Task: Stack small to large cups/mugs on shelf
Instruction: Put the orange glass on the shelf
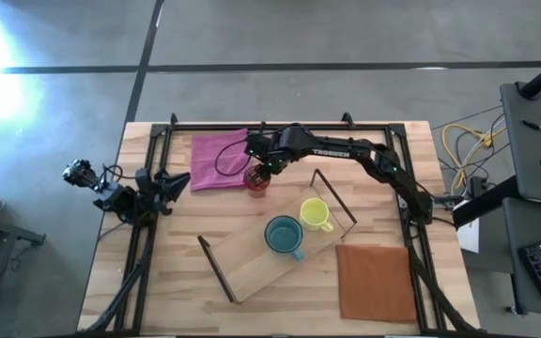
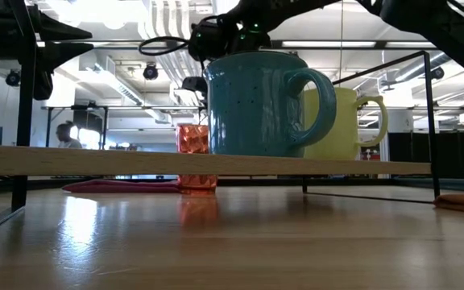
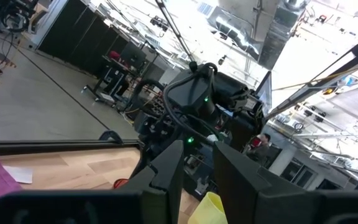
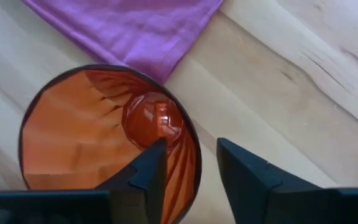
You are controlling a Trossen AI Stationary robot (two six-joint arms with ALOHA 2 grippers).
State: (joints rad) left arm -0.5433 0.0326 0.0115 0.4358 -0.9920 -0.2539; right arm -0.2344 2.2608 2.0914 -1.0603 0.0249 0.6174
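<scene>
Pale wooden boards make up the table [image 1: 177, 272], and on it the shelf [image 1: 252, 263], a light plank with thin dark wire frames at both ends, lies slantwise. Two mugs stand on the plank: one teal mug [image 1: 284, 236] and, just beside it, one yellow-green mug [image 1: 315, 214]. The third vessel, a single small orange-red cup [image 1: 257, 179], stands on the table off the shelf, by the corner of a pink cloth [image 1: 216, 160]. One brown mat [image 1: 376, 282] lies near the shelf's other end.

Reaching across, the right gripper [image 4: 191, 168] is at that cup, its fingers a little apart and straddling the rim: one finger inside the cup, one outside; whether they press the wall I cannot quite tell. White lettering "TROSSEN" reads on that arm. The left gripper [image 1: 172, 183] waits at the table's left edge, fingers spread slightly, holding nothing.
</scene>
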